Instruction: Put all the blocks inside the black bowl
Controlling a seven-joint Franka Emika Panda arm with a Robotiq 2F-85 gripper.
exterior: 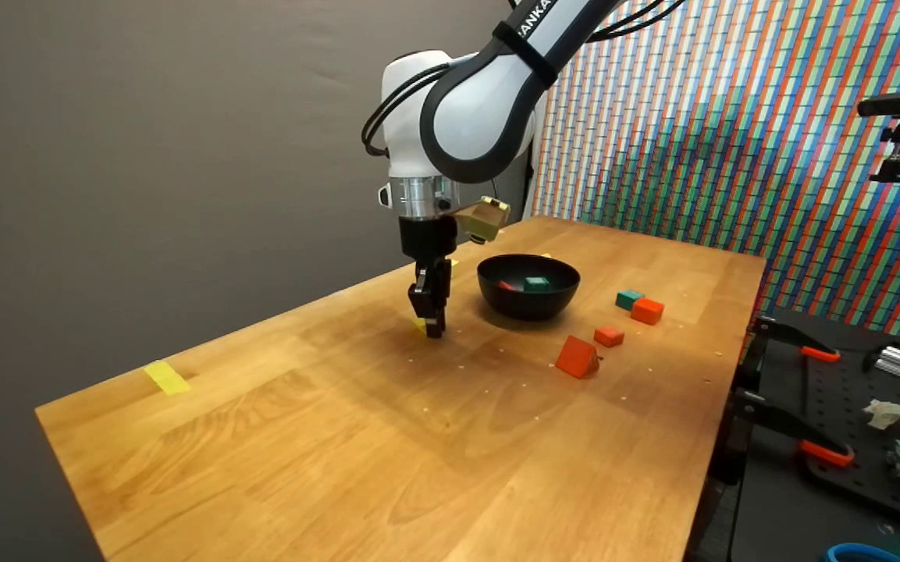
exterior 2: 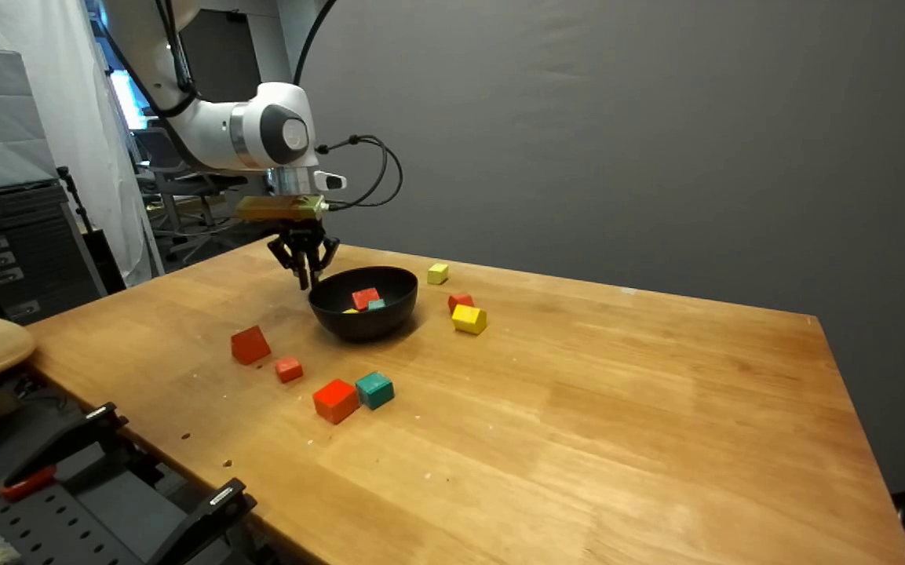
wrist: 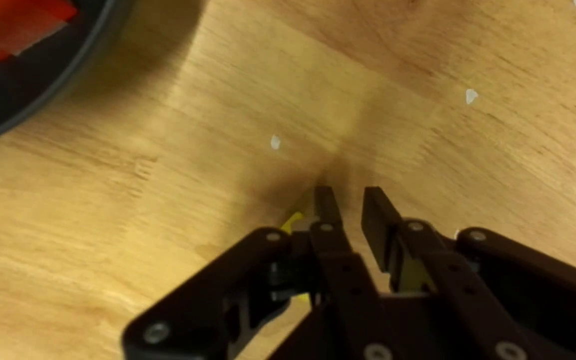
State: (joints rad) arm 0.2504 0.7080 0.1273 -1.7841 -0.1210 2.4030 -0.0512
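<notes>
In an exterior view, a yellow piece is peeking out just left of the end effector, mostly hidden; it is probably a block, but I cannot tell which way its long axis is running. The end effector is hovering low over the table, its fingers standing a narrow gap apart with nothing showing between them, so it appears to be grasping nothing. In the wrist view the yellow piece is showing outside that gap, past the finger on the left. The coming move, I judge, is turning on this: to take the piece, the fingers are needing to part wider and shift toward it. Right and slightly farther, the bowl is standing near, with a red block and a green block lying inside. Past it, in an exterior view, two yellow blocks are lying out, an orange block just beside one. Right of the bowl and nearer, a large block is lying near a small block; rightmost, a green cube and a red cube are sitting close together.
</notes>
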